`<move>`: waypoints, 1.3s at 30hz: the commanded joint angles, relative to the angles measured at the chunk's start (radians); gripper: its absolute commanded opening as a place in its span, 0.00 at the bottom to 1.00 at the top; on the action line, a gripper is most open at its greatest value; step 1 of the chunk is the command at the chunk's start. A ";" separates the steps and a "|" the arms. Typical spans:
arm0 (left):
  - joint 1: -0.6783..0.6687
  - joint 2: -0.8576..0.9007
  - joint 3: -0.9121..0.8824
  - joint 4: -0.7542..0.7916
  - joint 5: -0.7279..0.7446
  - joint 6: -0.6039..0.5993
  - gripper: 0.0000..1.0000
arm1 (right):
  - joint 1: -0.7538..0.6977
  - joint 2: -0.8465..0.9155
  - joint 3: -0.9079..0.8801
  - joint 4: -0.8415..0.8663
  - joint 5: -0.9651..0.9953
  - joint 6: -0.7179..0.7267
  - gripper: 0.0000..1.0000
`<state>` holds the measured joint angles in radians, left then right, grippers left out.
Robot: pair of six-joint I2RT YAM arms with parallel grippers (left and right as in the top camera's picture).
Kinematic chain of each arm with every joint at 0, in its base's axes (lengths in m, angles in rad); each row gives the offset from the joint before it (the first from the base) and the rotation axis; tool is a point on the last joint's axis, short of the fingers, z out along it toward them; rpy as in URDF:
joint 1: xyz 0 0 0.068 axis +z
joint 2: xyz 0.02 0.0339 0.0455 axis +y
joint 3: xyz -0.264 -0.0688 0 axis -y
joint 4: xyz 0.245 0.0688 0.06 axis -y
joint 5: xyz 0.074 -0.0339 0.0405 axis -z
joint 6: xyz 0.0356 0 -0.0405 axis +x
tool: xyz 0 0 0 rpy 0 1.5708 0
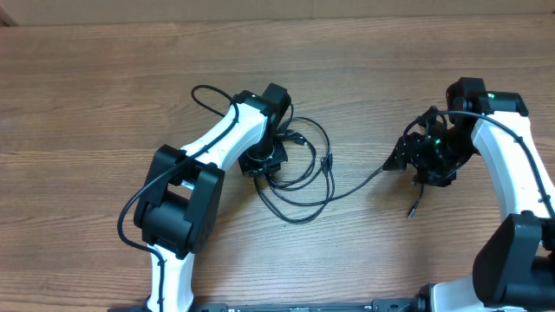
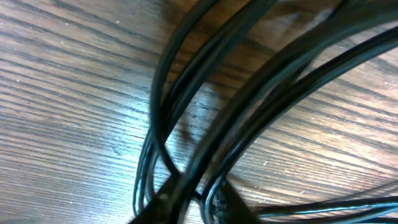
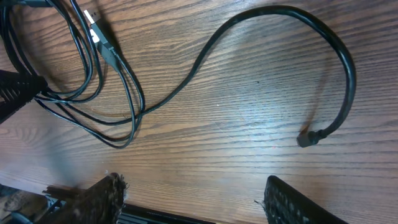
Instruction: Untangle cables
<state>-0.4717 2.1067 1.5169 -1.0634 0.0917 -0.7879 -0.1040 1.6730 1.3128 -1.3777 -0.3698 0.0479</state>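
Note:
The cables (image 1: 303, 169) are thin black cords looped in a loose bundle at the table's middle. My left gripper (image 1: 263, 163) is down on the bundle's left side. In the left wrist view the cords (image 2: 249, 93) fill the frame, and several pass between the fingers (image 2: 196, 208), which are closed on them. One cord (image 1: 364, 180) runs right from the bundle toward my right gripper (image 1: 401, 160). In the right wrist view that cord (image 3: 273, 12) curves round to a small plug end (image 3: 308, 138), the bundle shows a silver-tipped plug (image 3: 92, 22), and the right fingers (image 3: 196, 202) are wide apart with nothing between them.
The wooden table (image 1: 104, 104) carries only the cords. A loose plug end (image 1: 414, 210) lies below the right gripper. The left arm's own thicker black wire (image 1: 208, 97) loops above its wrist.

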 commanded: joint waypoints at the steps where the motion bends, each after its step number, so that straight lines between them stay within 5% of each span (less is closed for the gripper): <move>1: -0.007 0.014 -0.009 -0.005 -0.020 -0.013 0.13 | 0.002 -0.014 0.016 0.002 -0.005 -0.009 0.70; 4: -0.007 0.014 -0.009 -0.010 -0.020 -0.013 0.04 | 0.002 -0.014 0.016 0.002 -0.005 -0.009 0.70; 14: -0.006 -0.001 -0.007 -0.012 -0.005 0.016 0.04 | 0.002 -0.014 0.016 -0.004 -0.006 -0.009 0.70; 22: -0.005 -0.134 0.084 -0.005 0.080 0.211 0.04 | 0.016 -0.014 0.016 -0.005 -0.006 -0.008 0.70; 39: 0.040 -0.313 0.099 -0.008 0.350 0.431 0.04 | 0.157 -0.014 0.016 0.015 -0.006 0.000 0.71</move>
<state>-0.4568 1.8324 1.6016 -1.0710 0.3393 -0.4698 0.0380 1.6730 1.3128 -1.3670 -0.3698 0.0486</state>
